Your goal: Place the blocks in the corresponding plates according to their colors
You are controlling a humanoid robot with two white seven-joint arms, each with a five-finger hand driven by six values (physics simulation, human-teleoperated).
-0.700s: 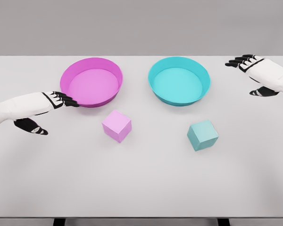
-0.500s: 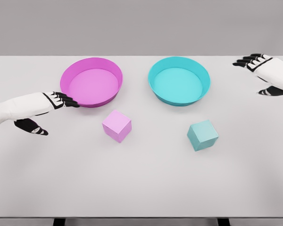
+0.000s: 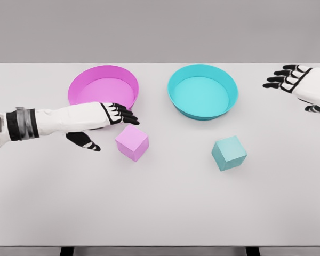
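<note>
Reaching in from the picture's left, the left hand (image 3: 109, 120) has advanced across the white table (image 3: 160, 208) since half a second ago, when it hung beside the outer wall of the pink plate (image 3: 103, 92); it now sits in front of that plate's near rim, partly covering it. Its black fingers (image 3: 125, 114) are spread and relaxed, the thumb (image 3: 85, 141) dropped low, and it holds nothing. The pink block (image 3: 132, 142) lies just below the fingertips — close, but with a gap still showing between them. It rests flat on the table, turned so one corner points toward the camera, just in front of the pink plate.

At the far right edge, the right hand (image 3: 296, 82) has drawn back toward the frame's border. Its fingers are extended and loose, gripping nothing.

The teal block (image 3: 229, 152) sits on the table in front of the teal plate (image 3: 202, 91), well apart from both hands — nearer the right one. Both plates stand side by side at the back of the table, neither with a block inside.
</note>
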